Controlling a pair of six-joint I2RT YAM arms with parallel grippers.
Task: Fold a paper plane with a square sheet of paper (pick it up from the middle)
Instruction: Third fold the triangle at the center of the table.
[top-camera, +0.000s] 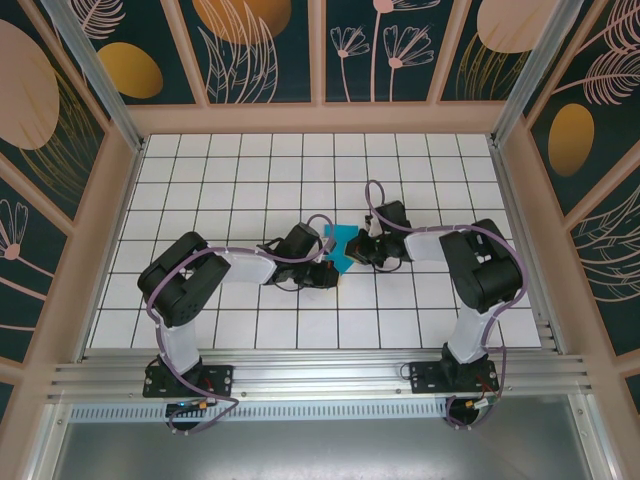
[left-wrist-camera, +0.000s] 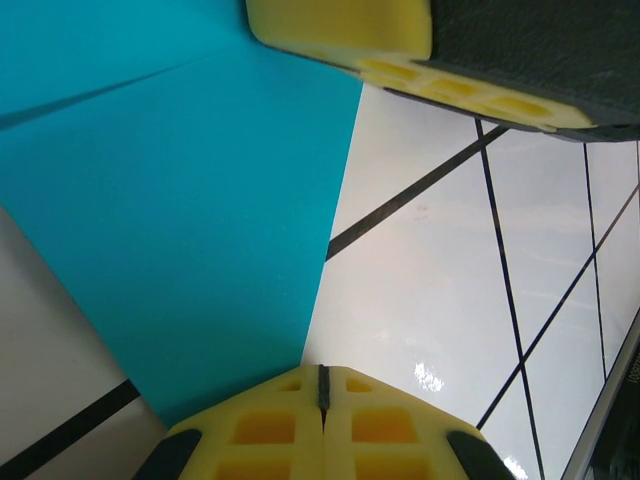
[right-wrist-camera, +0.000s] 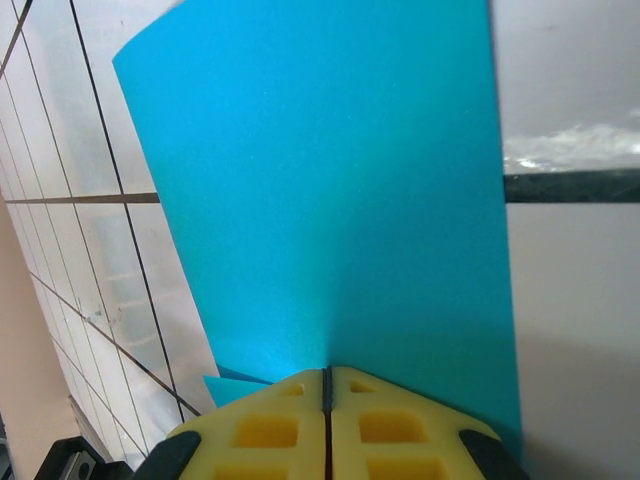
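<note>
brightly and evenly lit from overhead in the top view, with only soft, short shadows beside the arms (top-camera: 190, 280) on the white table (top-camera: 200, 180); sharp throughout, straight rails bowed a little toward the edges. in the left wrist view, small white glare spots low on the glossy table (left-wrist-camera: 430, 300), paper (left-wrist-camera: 180, 220) flat and saturated, nearest parts soft. in the right wrist view, a soft shadow low on the paper (right-wrist-camera: 330, 200), blurred, hazy background at upper right.

No writing, label, brand or number can be read anywhere. The paper (right-wrist-camera: 330, 200) is plain teal. The wall panels (top-camera: 250, 40) bear plant drawings, not lettering.
</note>
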